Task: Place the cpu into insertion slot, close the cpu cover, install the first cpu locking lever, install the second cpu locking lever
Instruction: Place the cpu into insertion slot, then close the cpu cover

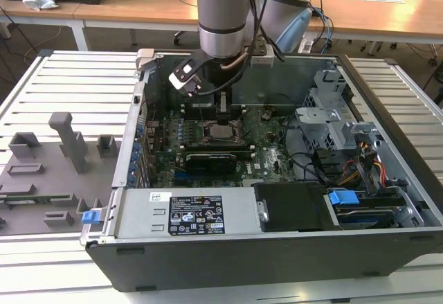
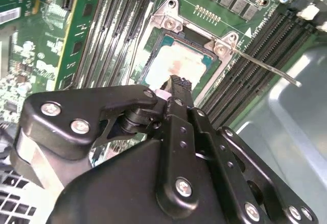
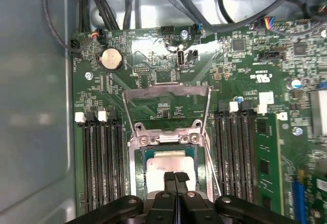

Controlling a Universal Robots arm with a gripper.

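Tan-pink, the small flat square cpu (image 3: pixel 168 162) lies in the dark, silver-rimmed square insertion slot (image 3: pixel 138 157) on the green circuit board (image 3: pixel 102 81). I've got the black gripper (image 3: pixel 175 175) right over the slot, fingers pressed together, tips at the chip's face. The thin silvery cpu cover frame (image 3: pixel 166 87) stands swung open beside the slot. A thin wire lever (image 2: pixel 265 67) juts out beside the slot.
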